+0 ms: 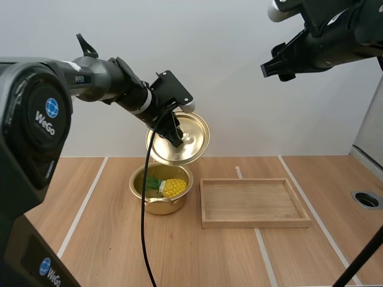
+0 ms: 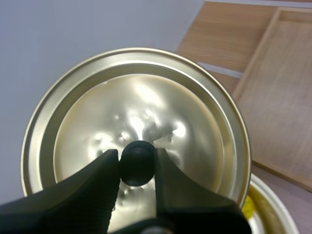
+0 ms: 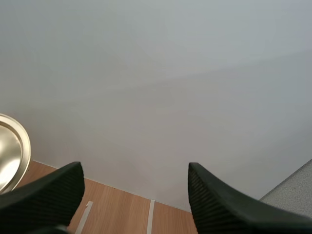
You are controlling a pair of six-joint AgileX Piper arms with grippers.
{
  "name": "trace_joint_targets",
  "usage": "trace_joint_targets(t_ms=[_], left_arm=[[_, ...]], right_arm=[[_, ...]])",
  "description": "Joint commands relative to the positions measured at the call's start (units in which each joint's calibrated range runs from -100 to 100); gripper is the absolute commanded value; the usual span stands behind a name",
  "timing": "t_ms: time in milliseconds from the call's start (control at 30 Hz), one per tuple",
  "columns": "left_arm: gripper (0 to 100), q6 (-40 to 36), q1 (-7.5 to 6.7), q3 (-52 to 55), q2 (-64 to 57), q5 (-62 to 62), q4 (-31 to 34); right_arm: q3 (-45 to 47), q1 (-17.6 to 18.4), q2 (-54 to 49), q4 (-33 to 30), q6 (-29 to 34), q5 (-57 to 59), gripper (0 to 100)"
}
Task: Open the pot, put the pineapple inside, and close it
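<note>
The left hand pinches the knob of the lid, held tilted in the air above the pot's back rim. The pineapple lies inside the uncovered pot, just beside the tray on the counter. The right hand hangs high, fingers spread wide, holding nothing.

The high view looks forward and down over the table from behind; the left wrist view sits close against the lid; the right wrist view faces the wall, sharing the lid's rim.
</note>
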Motion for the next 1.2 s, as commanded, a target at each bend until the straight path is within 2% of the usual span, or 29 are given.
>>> trace_joint_targets(t_ms=[0, 100, 167, 367, 567, 1000, 1067, 1167], left_arm=[[0, -6.00, 0.03, -0.13, -0.65, 3.42, 6.24], [0, -10.60, 0.03, -0.13, -0.53, 5.04, 13.04], [0, -10.90, 0.11, -0.13, -0.39, 9.25, 14.50], [0, -10.90, 1.76, -0.13, 2.87, 17.25, 12.85], [0, -9.43, 3.13, -0.13, 6.73, 17.67, 8.41], [1, -9.51, 3.12, -0.13, 11.17, 17.50, 9.34], [6, -9.89, 3.12, -0.13, 11.06, 17.50, 9.14], [29, -9.89, 3.12, -0.13, 11.06, 17.50, 8.56]], right_arm=[[0.06, -0.24, -0.24, -0.80, -0.78, -0.68, 100], [0.06, -0.24, -0.24, -1.12, -0.78, 0.60, 100], [0.06, -0.24, -0.24, -1.12, -0.78, 0.60, 100], [0.06, -0.24, -0.24, -1.12, -0.78, 1.15, 100], [0.06, -0.24, -0.24, -1.12, -0.78, 3.71, 100], [0.06, -0.24, -0.24, -1.12, -0.78, 4.13, 100], [0.06, -0.24, -0.24, -1.12, -0.78, 4.13, 100], [0.06, -0.24, 0.05, -1.01, -0.78, 4.11, 100]])
